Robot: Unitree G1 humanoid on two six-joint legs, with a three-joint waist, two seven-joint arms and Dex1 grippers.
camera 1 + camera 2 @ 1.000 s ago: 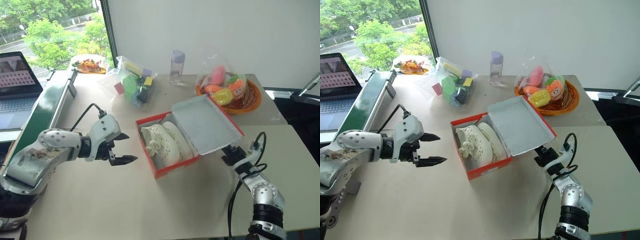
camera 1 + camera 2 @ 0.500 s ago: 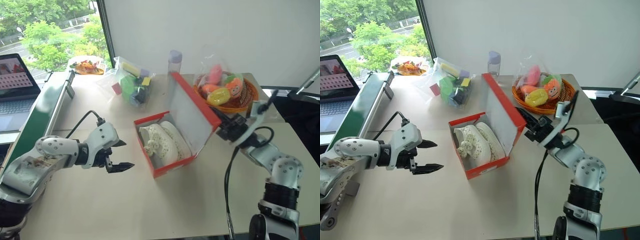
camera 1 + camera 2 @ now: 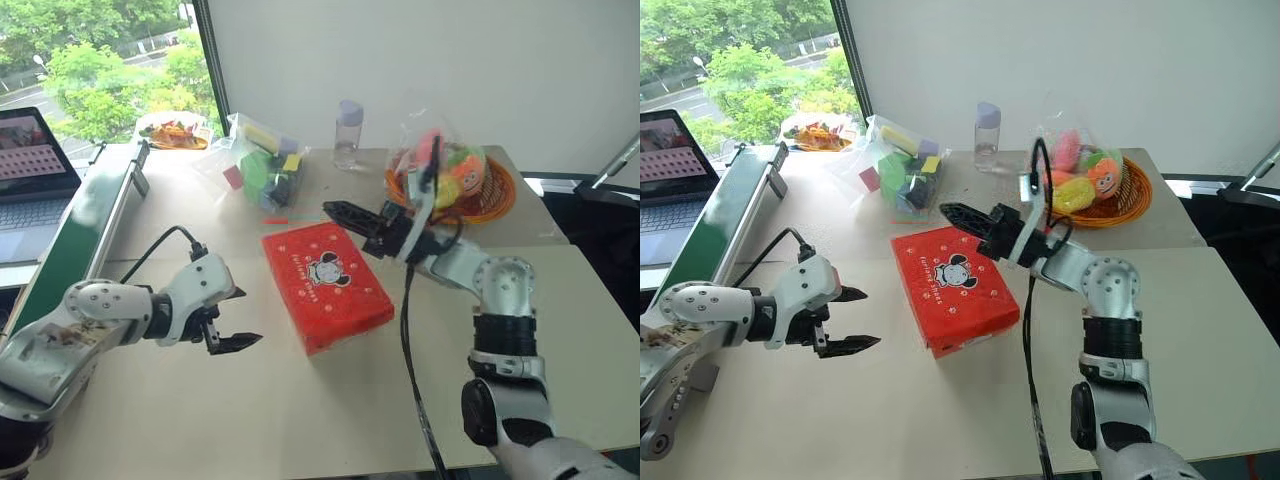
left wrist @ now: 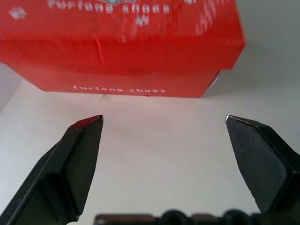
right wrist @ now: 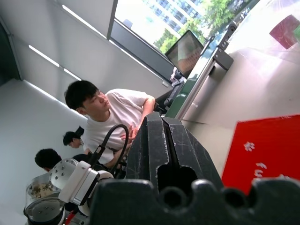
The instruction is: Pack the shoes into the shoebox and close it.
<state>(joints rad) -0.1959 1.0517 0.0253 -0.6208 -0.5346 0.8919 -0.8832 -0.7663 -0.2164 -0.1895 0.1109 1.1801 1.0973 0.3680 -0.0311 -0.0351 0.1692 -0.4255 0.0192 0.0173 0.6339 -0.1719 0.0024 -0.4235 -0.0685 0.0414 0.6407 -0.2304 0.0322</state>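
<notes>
The right gripper [image 3: 335, 209], two black fingers pressed together and holding nothing, hangs in the air just above the far edge of the shoebox [image 3: 327, 285], a shallow rectangular red cardboard box with white print and a small cartoon figure on its flat lid. Its forearm reaches in from the right, roughly level, with a black cable looping off the wrist.

The left gripper [image 3: 228, 320] stands with its fingers spread wide and nothing between them, low over the beige table [image 3: 300, 420], near the box's left side but apart from it. In the left wrist view the two black fingertips [image 4: 89, 129] frame the box's near side wall, with bare tabletop between. That arm comes in from the left edge, bent at the elbow, the gripper pointing toward the box.

The shoebox lies closed in the middle of the table, lid flat on top; its contents are hidden.

Behind it a round orange woven basket [image 3: 500, 200] holds bright plush toys, a clear plastic bag [image 3: 262, 165] holds coloured blocks, and a clear bottle with a lilac cap [image 3: 347, 135] stands between them.
</notes>
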